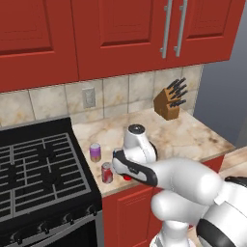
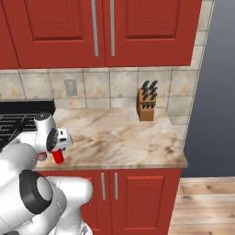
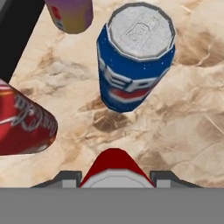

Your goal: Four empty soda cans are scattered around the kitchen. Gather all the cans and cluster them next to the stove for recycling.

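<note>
My gripper is shut on the bright red soda can, which it holds upright low over the counter near its front edge; the can also appears as the bright red can below the hand. Just beyond it stands the blue can. The purple can and the dark red can stand upright beside the stove, and the hand view shows them as the purple can and the dark red can. The stove's black edge lies left of them.
A wooden knife block stands at the back right of the marble counter. A wall outlet sits on the tiles above the cans. Red cabinets hang overhead. The counter ends at the right by a grey wall.
</note>
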Robot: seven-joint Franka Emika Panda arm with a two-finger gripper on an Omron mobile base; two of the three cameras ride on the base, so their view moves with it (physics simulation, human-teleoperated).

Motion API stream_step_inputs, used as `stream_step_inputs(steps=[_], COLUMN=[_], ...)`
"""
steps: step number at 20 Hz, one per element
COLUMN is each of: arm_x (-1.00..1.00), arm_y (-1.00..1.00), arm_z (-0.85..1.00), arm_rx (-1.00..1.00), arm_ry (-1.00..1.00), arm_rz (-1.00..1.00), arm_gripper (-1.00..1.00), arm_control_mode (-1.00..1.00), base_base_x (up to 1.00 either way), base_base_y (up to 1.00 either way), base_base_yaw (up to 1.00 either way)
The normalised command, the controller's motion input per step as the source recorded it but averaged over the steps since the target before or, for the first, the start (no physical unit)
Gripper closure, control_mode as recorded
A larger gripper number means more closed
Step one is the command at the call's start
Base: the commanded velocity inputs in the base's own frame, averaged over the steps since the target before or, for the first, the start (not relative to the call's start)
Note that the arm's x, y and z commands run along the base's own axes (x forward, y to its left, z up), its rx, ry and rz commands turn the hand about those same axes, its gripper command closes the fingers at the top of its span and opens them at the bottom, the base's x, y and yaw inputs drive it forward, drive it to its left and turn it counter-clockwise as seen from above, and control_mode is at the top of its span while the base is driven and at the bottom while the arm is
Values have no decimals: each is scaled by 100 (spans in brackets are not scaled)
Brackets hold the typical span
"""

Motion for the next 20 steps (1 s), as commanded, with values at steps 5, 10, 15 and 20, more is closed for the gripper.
stream_step_inputs(steps=[5, 10, 15, 20], arm_x=[14, 22, 0, 0], arm_y=[0, 0, 0, 0], arm_z=[-4, -11, -13, 0], arm_rx=[0, 0, 0, 0], arm_ry=[0, 0, -1, 0], arm_rz=[0, 0, 0, 0], arm_gripper=[100, 100, 100, 100], arm_control_mode=[-100, -100, -100, -100], base_base_x=[0, 0, 0, 0], base_base_y=[0, 0, 0, 0], base_base_yaw=[0, 0, 0, 0])
